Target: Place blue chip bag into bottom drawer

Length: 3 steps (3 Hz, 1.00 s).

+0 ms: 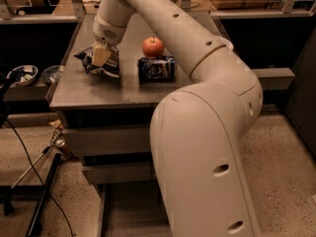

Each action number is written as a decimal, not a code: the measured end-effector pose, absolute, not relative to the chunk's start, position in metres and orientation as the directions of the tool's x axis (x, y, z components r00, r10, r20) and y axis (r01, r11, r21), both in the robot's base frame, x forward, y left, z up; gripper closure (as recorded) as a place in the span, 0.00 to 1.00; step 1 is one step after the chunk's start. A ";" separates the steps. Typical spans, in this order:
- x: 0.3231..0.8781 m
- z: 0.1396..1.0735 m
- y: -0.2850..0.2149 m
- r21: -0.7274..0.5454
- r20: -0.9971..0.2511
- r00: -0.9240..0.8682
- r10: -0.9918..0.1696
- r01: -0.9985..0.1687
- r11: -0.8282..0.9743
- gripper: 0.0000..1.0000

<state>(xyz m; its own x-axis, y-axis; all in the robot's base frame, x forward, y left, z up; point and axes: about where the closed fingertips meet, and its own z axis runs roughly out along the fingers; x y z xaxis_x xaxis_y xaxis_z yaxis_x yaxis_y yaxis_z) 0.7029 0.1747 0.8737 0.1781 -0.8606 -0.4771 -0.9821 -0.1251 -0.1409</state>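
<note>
**Blue chip bag (94, 63): gripper (102, 56) on it, not in drawer yet**

Gripper is on the bag at the countertop's (98, 93) left side. It's clamped. Bag hangs crumpled just above the countertop, so my read is the pick is the step in hand. Blue can (156, 68) and apple (153, 47) sit to its right, apart from it, so no snag. Bottom drawer (131, 209) looks pulled out below, ready to receive; arm (207, 147) hides most of it.

Blue chip bag (111, 67) crumpled in pincer just above cabinet top (84, 90); btm drawer (129, 207) open.
</note>
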 end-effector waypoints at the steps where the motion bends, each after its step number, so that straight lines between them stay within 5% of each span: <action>1: 0.693 0.905 0.176 -0.172 -0.495 0.213 -0.842 -0.974 -0.145 1.00; 3: 0.663 0.951 0.173 -0.248 -0.495 0.256 -0.830 -0.957 -0.148 1.00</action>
